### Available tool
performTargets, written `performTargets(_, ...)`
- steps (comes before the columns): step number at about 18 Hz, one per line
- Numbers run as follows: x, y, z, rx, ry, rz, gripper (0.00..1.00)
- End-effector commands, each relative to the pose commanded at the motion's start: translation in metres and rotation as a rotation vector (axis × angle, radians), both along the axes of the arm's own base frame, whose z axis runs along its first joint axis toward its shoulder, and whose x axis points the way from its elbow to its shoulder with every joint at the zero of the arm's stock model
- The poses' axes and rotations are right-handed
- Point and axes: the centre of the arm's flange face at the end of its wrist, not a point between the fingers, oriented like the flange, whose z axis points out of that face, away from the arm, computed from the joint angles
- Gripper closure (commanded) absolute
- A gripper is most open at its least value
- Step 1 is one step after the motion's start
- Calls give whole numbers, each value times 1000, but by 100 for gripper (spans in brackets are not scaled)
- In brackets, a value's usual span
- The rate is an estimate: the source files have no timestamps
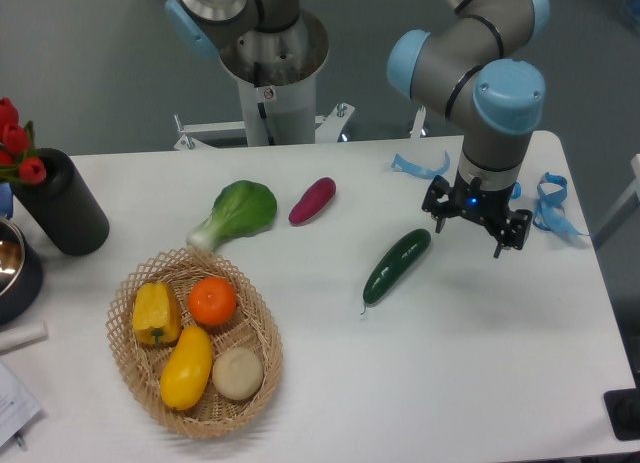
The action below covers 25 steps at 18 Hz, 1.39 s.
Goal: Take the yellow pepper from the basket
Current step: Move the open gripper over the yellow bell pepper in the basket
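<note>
The yellow pepper, blocky with a small green stem, lies in the left part of the round wicker basket at the front left of the table. Beside it in the basket are an orange, a long smooth yellow fruit and a pale round one. My gripper hangs over the right side of the table, far from the basket, just right of a cucumber. Its fingers stand apart and hold nothing.
A bok choy and a purple sweet potato lie behind the basket. A black vase with red tulips and a metal bowl stand at the left edge. Blue ribbons lie at the right.
</note>
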Motion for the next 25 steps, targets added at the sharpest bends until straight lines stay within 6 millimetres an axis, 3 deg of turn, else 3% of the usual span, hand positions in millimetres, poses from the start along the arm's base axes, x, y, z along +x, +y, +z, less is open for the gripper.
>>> performTargets(4,8,4,8,11,5,-12,0)
performTargets(5,14,3,2,10,-11,-12,0)
performTargets(9,59,-1,10,19,-17,-3,0)
performTargets(12,97,13,32,60,-10,132,0)
performTargets(15,123,39,36,104,-43,317,0)
performTargets(18,139,58,40,124,-51,387,0)
performTargets(20,169,84,42,135,-63,403,0)
performTargets(22,185,98,41,149,-76,459,0)
performTargets(25,226,134,30,142,-103,468,0)
